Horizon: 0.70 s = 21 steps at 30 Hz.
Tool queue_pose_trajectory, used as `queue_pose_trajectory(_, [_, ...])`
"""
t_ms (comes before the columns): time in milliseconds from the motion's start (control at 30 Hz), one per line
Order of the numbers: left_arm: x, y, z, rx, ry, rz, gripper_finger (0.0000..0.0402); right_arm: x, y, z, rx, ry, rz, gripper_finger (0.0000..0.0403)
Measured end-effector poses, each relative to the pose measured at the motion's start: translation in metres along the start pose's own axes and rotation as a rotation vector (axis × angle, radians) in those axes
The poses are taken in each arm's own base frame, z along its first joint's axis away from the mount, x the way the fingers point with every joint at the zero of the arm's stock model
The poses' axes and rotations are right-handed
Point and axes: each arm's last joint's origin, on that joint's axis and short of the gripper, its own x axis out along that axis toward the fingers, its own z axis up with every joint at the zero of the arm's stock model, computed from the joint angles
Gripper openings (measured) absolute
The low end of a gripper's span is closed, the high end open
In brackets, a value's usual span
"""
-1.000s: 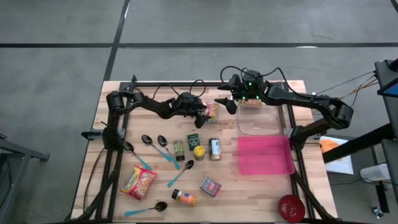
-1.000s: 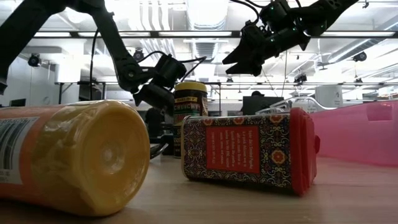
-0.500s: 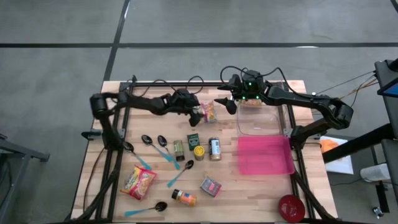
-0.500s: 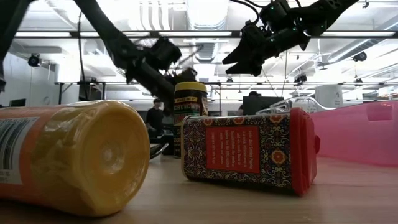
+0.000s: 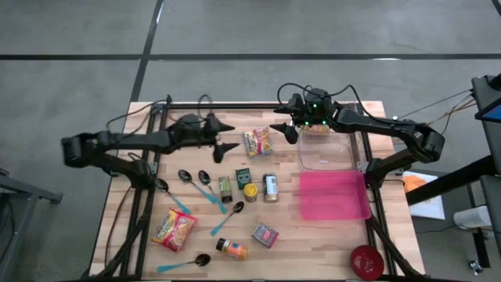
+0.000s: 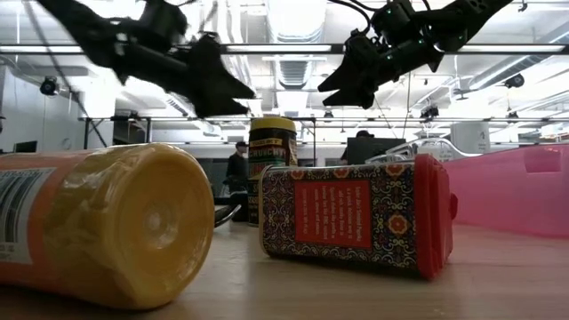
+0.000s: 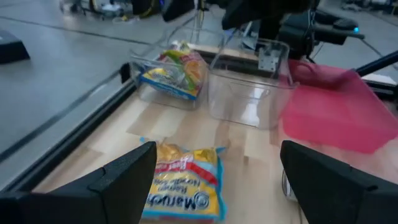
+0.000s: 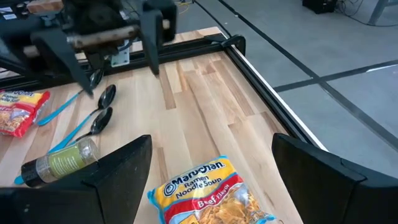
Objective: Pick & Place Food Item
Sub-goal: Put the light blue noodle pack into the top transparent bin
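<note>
Wooden table (image 5: 329, 243) is carrying a ramen packet (image 5: 257, 142) lying flat. Left gripper (image 5: 228, 136) and right gripper (image 5: 282, 129) are hovering on either side of it, fingers wide and holding nothing.

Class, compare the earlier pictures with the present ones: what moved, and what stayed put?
The left gripper rose away from the ramen packet, still lying on the table, and drew back toward its own side, fingers open. The right gripper stayed hovering, and the other items stayed put.

Printed on the yellow ramen packet (image 8: 208, 190) lying on the table — "Maruchan", "Ramen Noodle Soup", "Beef Flavor". On the dark jar (image 6: 272, 169) with the yellow lid — "CRUNCHY". Nothing else legible.
</note>
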Motion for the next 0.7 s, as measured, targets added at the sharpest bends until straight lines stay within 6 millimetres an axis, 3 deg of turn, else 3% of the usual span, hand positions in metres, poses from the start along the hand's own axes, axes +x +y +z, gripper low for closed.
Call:
queue_pose_trajectory(200, [-0.047, -0.007, -0.007, 0.009, -0.042, 0.003, 0.0347, 0.0, 0.0, 0.0, 0.0, 0.0, 0.0, 0.0329])
queue_pose_trajectory(400, [-0.082, -0.012, -0.007, 0.032, -0.061, 0.011, 0.0347, 0.0, 0.0, 0.0, 0.0, 0.0, 0.0, 0.0329])
queue_pose_trajectory(700, [-0.101, -0.015, -0.019, 0.036, -0.079, 0.01, 0.0347, 0.0, 0.0, 0.0, 0.0, 0.0, 0.0, 0.0329])
